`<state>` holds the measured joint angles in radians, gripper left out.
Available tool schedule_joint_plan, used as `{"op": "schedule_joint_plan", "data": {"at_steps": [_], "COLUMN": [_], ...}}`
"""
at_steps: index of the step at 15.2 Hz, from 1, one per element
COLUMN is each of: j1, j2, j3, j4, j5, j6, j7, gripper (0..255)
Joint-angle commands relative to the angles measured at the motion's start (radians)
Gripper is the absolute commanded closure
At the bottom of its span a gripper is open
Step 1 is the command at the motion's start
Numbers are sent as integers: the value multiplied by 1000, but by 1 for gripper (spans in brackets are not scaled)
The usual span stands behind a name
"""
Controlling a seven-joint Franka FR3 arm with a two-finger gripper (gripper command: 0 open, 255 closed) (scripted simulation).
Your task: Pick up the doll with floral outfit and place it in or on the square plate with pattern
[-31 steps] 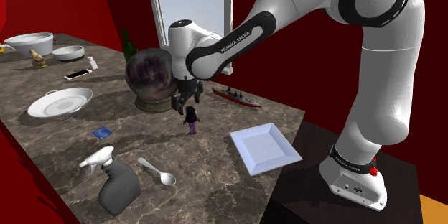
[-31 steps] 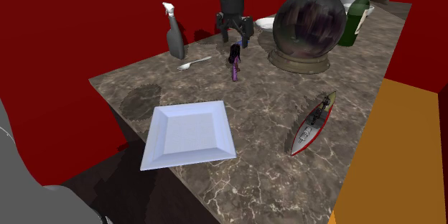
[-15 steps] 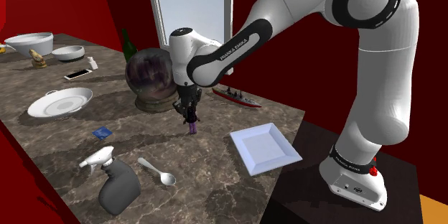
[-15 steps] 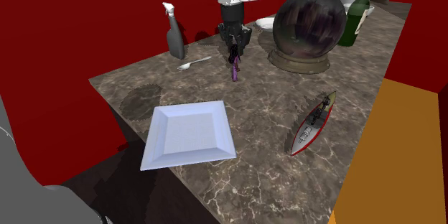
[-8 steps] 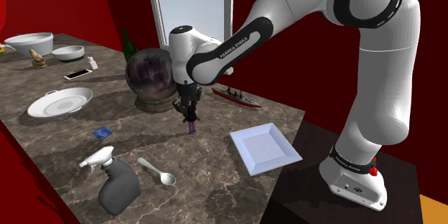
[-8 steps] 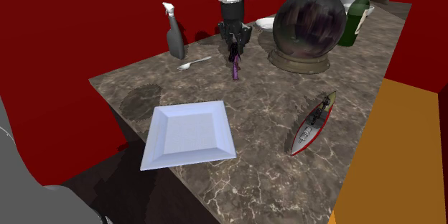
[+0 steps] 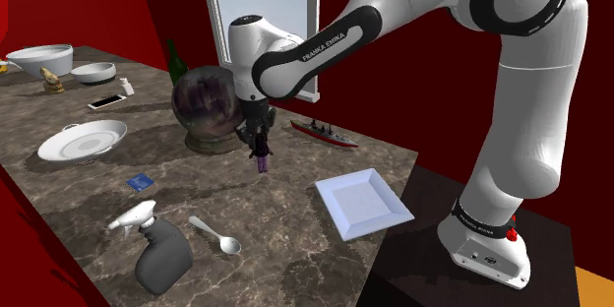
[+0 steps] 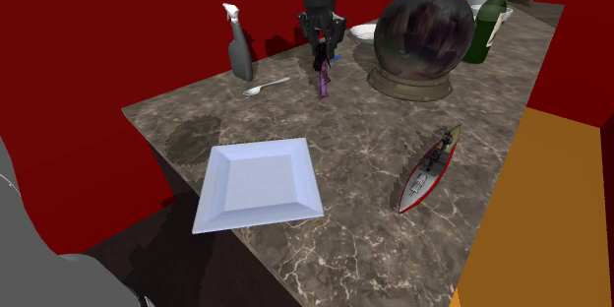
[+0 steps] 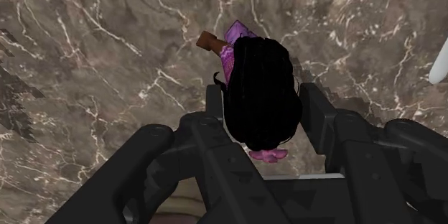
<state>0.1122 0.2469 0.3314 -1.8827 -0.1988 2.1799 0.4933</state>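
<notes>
tool [image 7: 259, 146]: pointing straight down, 2 black fingers pinching the doll [image 9: 258, 97] by the head, 1 on each side.
doll: hanging upright under the tool, black hair clasped, purple outfit and a brown limb peeking out below; feet close over the table [image 7: 295, 207], contact too hard to call.
table: dark marble with pale veins, right beneath the doll.
globe [image 7: 205, 106]: big dark sphere on a base, just beside the doll on the shoulder view's left.
model ship [image 7: 323, 134]: red-hulled, near the doll on the shoulder view's right.
square plate [image 7: 364, 204]: plain white, lying flat near the table edge by the stand [image 7: 413, 256], well apart from the doll.
spoon [image 7: 214, 235]: white, toward the shoulder view's lower left.
spray bottle [image 7: 157, 251]: grey with a white trigger, lying just beside the spoon.
round dish [image 7: 83, 141]: white, far out on the shoulder view's left.
</notes>
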Motion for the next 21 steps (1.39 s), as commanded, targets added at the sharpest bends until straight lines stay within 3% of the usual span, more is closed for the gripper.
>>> {"op": "schedule_joint_plan", "data": {"at_steps": [1,8,14,21], "j1": [-1,-3,-31,-11], "j2": [-7,-36,-293,-595], "j3": [2,6,9,-25], "j4": [18,65,-215,-482], "j5": [5,23,120,225], "j6": [-24,-98,-54,-73], "j7": [-5,-22,-80,-159], "gripper": [255,255,255,255]}}
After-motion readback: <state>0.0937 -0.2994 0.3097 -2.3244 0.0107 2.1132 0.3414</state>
